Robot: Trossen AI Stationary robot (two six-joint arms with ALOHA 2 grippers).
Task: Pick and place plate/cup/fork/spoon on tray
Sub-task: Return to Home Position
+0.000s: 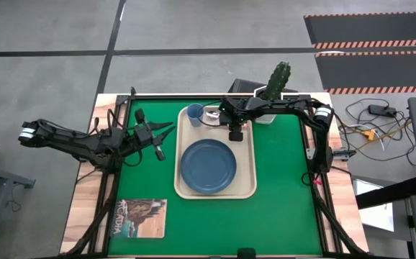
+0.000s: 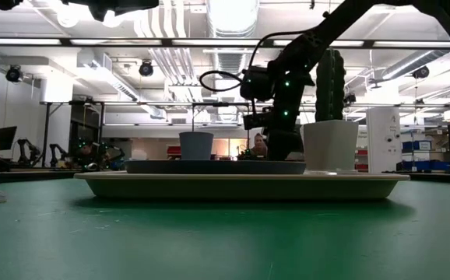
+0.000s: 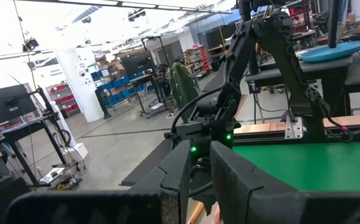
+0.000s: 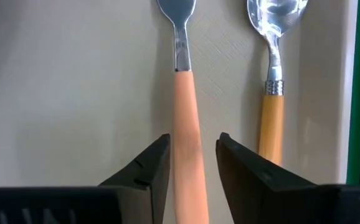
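Observation:
The cream tray (image 1: 247, 188) lies mid-table with the dark blue plate (image 1: 208, 165) on its near half and the small blue cup (image 1: 193, 114) upright in its far left corner. The fork (image 4: 179, 37) and the spoon (image 4: 272, 68) lie flat side by side on the tray floor (image 4: 74, 74). My right gripper (image 1: 235, 133) is low over the tray's far right part, pointing down. It is open (image 4: 192, 140), one finger on either side of the fork's pale handle. My left gripper (image 1: 161, 140) hangs left of the tray, empty, its fingers (image 3: 200, 155) a narrow gap apart. My right gripper comes from above with its fingers standing on either side of the fork's handle (image 4: 186, 106), across it. The fork lies flat on the tray. I cannot tell whether the fingers touch the handle.
A white pot with a cactus (image 1: 274, 93) stands just beyond the tray's far right corner, close to my right arm. A picture-covered booklet (image 1: 142, 217) lies at the near left. Green mat shows to the right of the tray.

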